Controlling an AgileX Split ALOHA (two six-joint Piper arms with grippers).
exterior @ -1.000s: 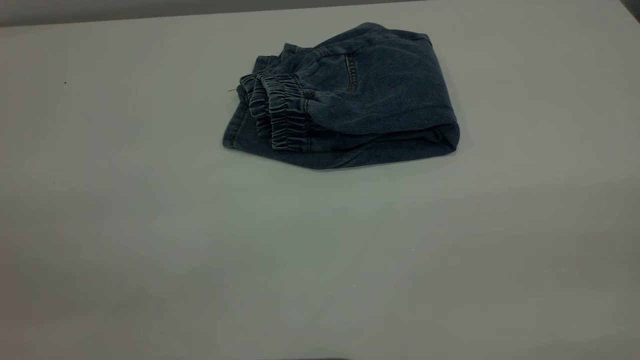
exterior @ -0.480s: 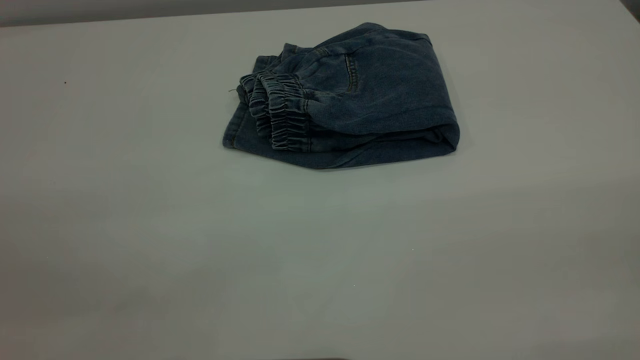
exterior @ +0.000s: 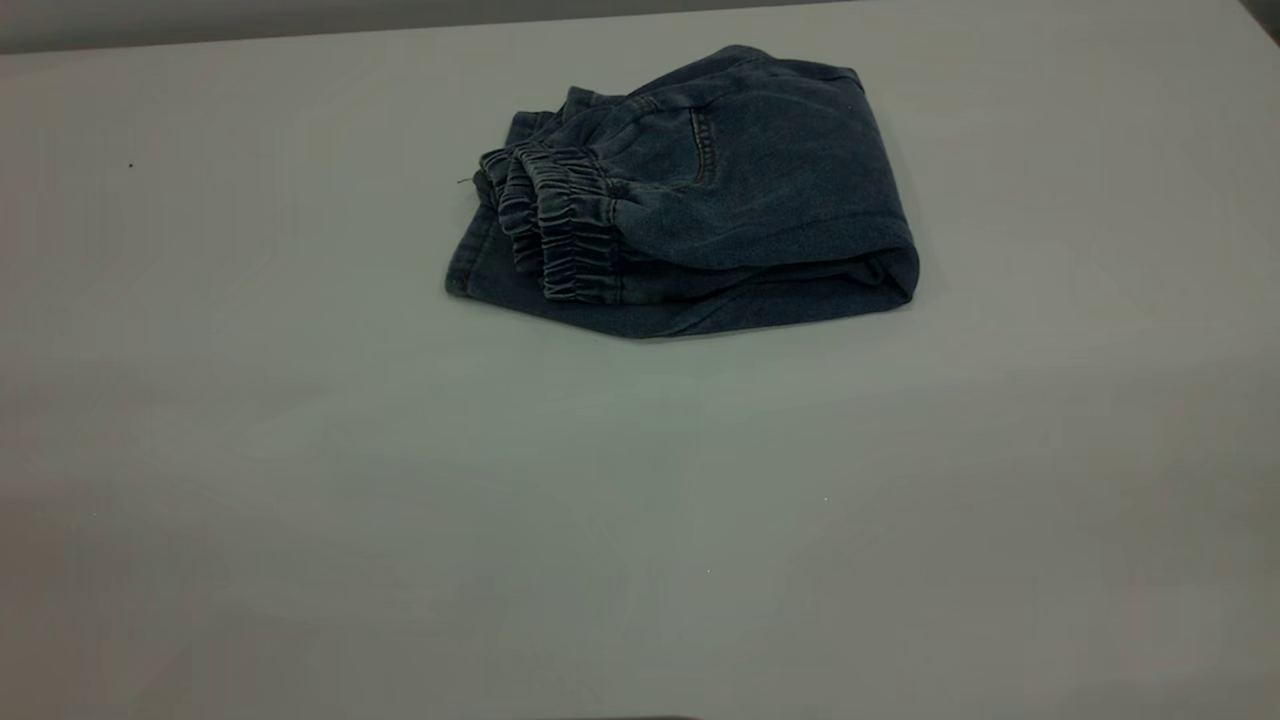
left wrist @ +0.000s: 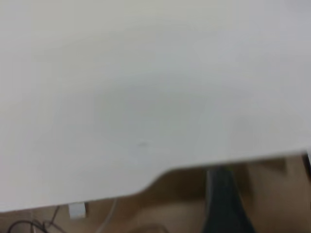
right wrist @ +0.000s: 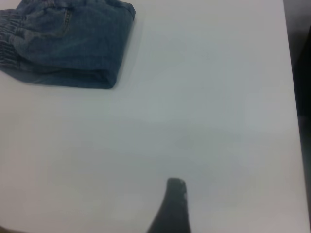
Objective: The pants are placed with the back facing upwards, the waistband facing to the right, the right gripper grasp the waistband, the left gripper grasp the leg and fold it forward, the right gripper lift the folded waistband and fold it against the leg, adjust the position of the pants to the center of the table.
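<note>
The pants lie folded into a compact blue denim bundle on the far middle of the table. The ruffled waistband is stacked at the bundle's left end, and the rounded fold faces right. The printed leg is hidden inside the fold. Neither arm shows in the exterior view. In the right wrist view the pants lie far from my right gripper, which hovers over bare table and shows only as a dark part. My left gripper is a dark blur beyond the table's edge, away from the pants.
The table's edge crosses the left wrist view, with brown floor and cables beyond it. The table's side edge runs down the right wrist view. Wide bare tabletop lies left, right and in front of the pants, with only a narrow strip behind them.
</note>
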